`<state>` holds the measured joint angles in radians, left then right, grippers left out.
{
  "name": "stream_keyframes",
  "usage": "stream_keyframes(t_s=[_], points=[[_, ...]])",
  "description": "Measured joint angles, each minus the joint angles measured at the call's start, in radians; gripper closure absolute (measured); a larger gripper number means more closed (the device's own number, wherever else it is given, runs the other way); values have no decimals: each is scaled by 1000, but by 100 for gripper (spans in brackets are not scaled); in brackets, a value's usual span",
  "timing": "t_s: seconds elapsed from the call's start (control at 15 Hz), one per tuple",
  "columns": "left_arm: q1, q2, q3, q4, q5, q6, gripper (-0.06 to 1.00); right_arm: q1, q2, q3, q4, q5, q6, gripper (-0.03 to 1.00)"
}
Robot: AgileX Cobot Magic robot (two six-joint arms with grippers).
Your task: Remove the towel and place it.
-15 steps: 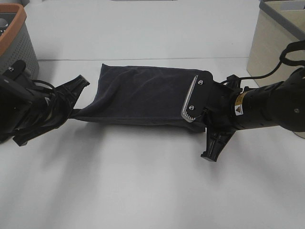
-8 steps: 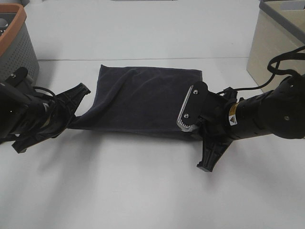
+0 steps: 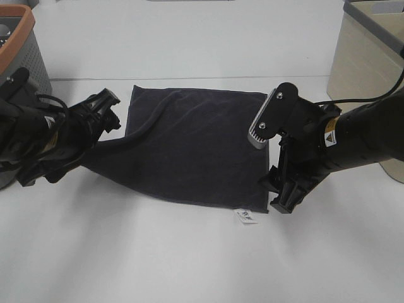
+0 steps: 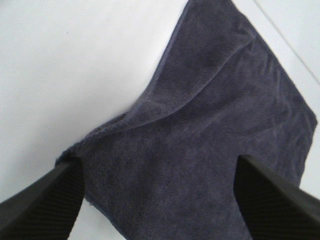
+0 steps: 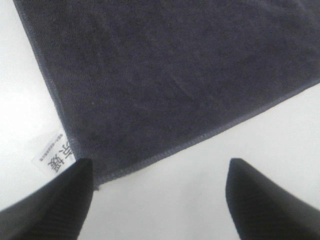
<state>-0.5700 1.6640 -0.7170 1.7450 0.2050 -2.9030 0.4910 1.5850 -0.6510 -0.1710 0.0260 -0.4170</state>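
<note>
The towel (image 3: 189, 148), a dark navy cloth with hemmed edges, lies spread nearly flat on the white table (image 3: 189, 265); a raised fold runs along its left part, and a small white tag (image 3: 245, 216) sticks out at its near right corner

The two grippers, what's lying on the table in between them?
The dark towel lies spread on the white table between the left gripper and the right gripper. The exterior high view shows it best.
</note>
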Motion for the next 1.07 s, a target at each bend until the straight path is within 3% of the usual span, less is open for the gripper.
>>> stream_keyframes(t_s=[0.33, 0.53, 0.8, 1.07], points=[[0, -122, 0, 0, -5, 27, 18, 0, -156, 0, 9, 5, 0, 24], [0, -133, 0, -10, -75, 128, 18, 0, -197, 0, 9, 5, 0, 24], [0, -133, -30, -73, 0, 210, 18, 0, -209, -5, 9, -1, 0, 24], [0, -109, -302, -66, 62, 537, 18, 0, -207, -140, 9, -5, 30, 24]])
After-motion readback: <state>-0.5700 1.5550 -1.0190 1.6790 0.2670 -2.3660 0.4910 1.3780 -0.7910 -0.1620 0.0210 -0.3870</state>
